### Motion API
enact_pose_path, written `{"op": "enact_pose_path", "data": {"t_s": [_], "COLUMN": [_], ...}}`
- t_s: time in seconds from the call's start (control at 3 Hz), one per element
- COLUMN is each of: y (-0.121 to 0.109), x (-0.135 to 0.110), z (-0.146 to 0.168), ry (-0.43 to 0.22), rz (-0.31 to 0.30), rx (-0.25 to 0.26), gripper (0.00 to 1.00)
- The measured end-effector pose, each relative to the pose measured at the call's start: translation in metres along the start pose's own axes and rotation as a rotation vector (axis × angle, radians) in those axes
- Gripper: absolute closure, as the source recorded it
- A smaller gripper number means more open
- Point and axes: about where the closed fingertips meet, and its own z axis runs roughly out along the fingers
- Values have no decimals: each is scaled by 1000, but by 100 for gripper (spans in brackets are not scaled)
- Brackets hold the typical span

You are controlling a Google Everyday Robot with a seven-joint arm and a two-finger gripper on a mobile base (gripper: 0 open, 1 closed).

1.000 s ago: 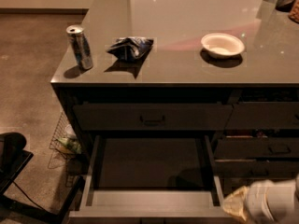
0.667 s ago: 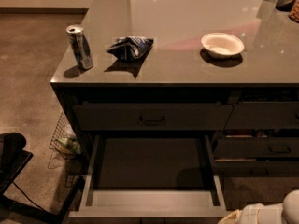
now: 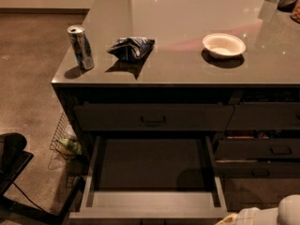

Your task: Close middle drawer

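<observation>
The middle drawer (image 3: 150,200) is pulled far out below the counter. It is wide and shallow, with pale inner walls and a dark, empty floor (image 3: 150,163). Its front lies along the bottom edge of the view. Above it, the taller-fronted top drawer (image 3: 153,117) is shut. My gripper (image 3: 246,217) shows only as a pale piece in the bottom right corner, just right of the open drawer's front right corner, with the white arm (image 3: 290,210) beside it.
On the grey counter (image 3: 187,64) stand a drink can (image 3: 80,47), a crumpled blue bag (image 3: 131,48) and a white bowl (image 3: 224,45). Narrower drawers (image 3: 276,149) sit to the right, slightly ajar. A wire basket (image 3: 63,139) and a black chair base (image 3: 14,172) stand on the floor at left.
My arm and gripper have sunk lower, so less of them shows in the corner. The drawer has not moved.
</observation>
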Motion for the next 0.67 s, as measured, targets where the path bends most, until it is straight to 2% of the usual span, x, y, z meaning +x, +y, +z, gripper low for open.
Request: {"op": "enact_pose_path", "data": {"t_s": [0.33,0.67], "y": [10,9], "x": [10,23], "z": [45,97], "ry": [-77,-171], "rz": [18,24], "rx": [-25,-31], "gripper": [100,100]}}
